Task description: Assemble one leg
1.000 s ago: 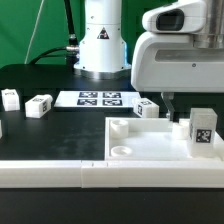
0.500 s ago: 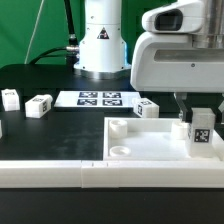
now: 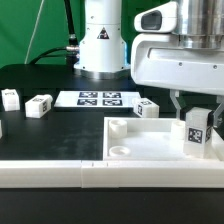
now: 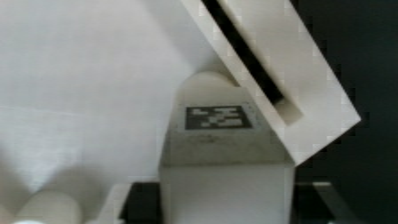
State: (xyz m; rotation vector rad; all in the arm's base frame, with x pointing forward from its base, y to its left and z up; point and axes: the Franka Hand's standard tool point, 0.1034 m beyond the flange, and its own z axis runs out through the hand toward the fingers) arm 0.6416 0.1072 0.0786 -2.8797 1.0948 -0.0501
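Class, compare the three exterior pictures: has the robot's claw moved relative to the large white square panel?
No. The claw has stayed in place and closed its jaws on the small white tagged leg block standing on the large white square panel.

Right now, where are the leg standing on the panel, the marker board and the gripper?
the leg (image 3: 197, 132): exterior view, on its tagged front face.
the marker board (image 3: 99, 99): exterior view, on its flat top among the tags.
the gripper (image 3: 197, 106): exterior view, midway between its fingertips, at the leg's top.
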